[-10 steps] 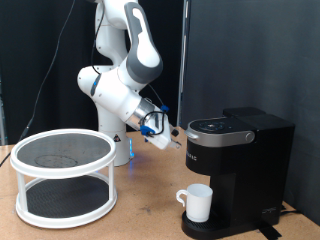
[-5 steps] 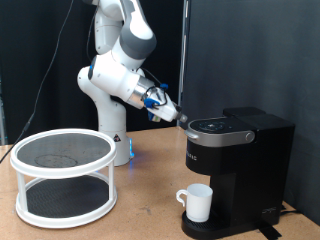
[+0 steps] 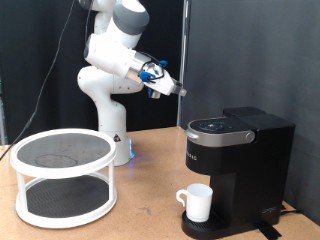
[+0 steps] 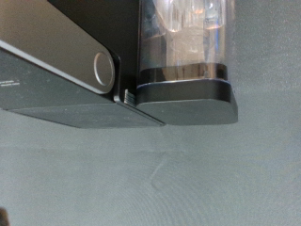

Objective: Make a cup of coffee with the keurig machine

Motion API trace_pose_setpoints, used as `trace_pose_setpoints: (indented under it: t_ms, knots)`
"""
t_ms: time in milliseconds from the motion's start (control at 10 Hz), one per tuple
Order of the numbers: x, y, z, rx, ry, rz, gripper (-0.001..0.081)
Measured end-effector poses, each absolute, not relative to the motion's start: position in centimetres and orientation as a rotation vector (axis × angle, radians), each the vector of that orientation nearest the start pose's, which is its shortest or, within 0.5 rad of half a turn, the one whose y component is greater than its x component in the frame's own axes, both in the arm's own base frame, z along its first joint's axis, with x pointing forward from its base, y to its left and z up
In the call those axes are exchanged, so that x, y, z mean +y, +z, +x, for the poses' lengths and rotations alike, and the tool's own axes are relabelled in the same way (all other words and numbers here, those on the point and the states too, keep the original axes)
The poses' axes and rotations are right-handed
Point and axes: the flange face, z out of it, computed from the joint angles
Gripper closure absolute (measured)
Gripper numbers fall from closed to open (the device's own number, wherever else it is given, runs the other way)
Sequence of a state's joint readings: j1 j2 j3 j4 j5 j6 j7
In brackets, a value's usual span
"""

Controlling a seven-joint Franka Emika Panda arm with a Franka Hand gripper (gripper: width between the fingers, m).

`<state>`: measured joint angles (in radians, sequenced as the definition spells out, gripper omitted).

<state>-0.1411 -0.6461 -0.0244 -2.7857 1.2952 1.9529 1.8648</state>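
One arm, one brewer, one mug — that is the working set here. The white Franka arm (image 3: 112,75) is the biggest thing in the room, reared up with its claw (image 3: 170,90) in the air above and to the exterior view's left of the keurig machine (image 3: 238,165), clear of the lid and touching nothing. I cannot tell from here whether the claw is open or closed; nothing shows between its fingers.

Next in size, the white two-tier round rack (image 3: 63,176) sits on the wooden desk (image 3: 150,215) at the exterior view's left, both mesh shelves bare.

The keurig machine stands at the right, lid down. In the wrist view its black top and the clear water tank (image 4: 185,42) fill the upper part of the picture.

Smallest, the cup (image 3: 197,202) sits on the drip base under the spout, handle toward the exterior view's left.

What could go wrong, I'd judge: a descent from this angle could land off the lid's button, or clip the lid's edge and shove the machine — shifting the cup out from under the spout.
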Motion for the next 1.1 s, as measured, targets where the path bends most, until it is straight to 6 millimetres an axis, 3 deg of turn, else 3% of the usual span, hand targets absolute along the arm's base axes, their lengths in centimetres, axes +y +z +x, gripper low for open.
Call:
trace_pose_setpoints:
  t_ms: [300, 600, 800, 900, 1100]
  knots:
    - [1.7, 44.2, 35.8, 2.185, 1.08, -0.536, 0.0072]
    - [4.1, 47.6, 38.0, 2.267, 0.651, -0.7, 0.0072]
    - [5.7, 49.7, 39.1, 2.3, 0.409, -0.933, 0.0072]
    - [5.8, 49.9, 40.1, 2.322, 0.344, -1.017, 0.0072]
    - [6.0, 49.8, 40.0, 2.323, 0.374, -1.016, 0.0072]
